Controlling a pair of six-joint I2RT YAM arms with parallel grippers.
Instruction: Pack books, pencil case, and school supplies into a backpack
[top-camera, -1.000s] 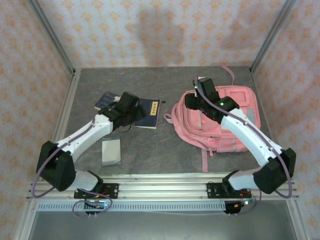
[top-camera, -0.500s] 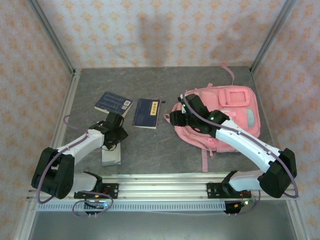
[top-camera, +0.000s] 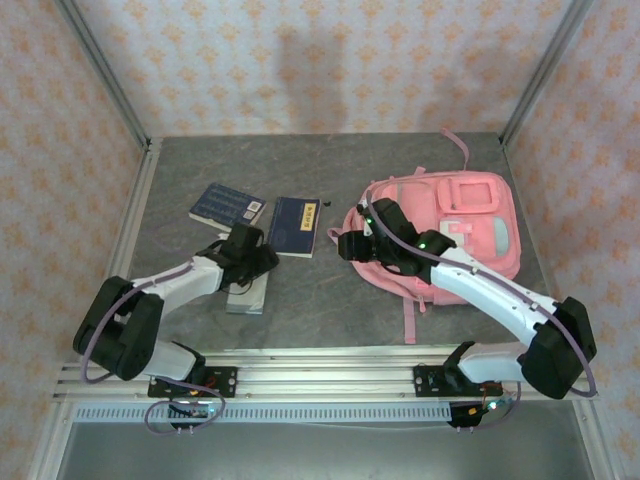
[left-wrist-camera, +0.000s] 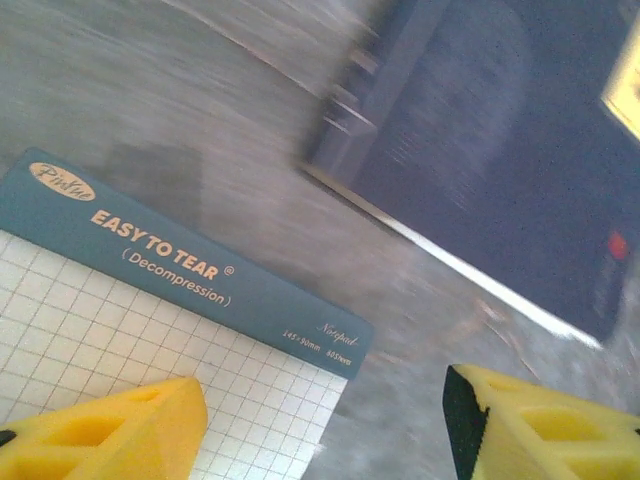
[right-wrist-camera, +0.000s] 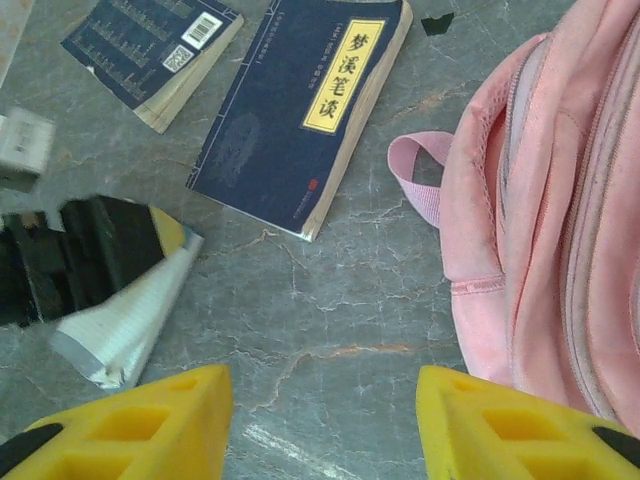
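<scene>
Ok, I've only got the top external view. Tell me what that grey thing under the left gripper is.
Observer: In the left wrist view it is a notepad of squared paper, and its teal header reads "EASY TO TEAR".
Operator: Now read me the label on the navy book next to the backpack.
Observer: In the right wrist view that navy book, lying just apart from the backpack, carries a yellow label with a column of Chinese characters.
</scene>
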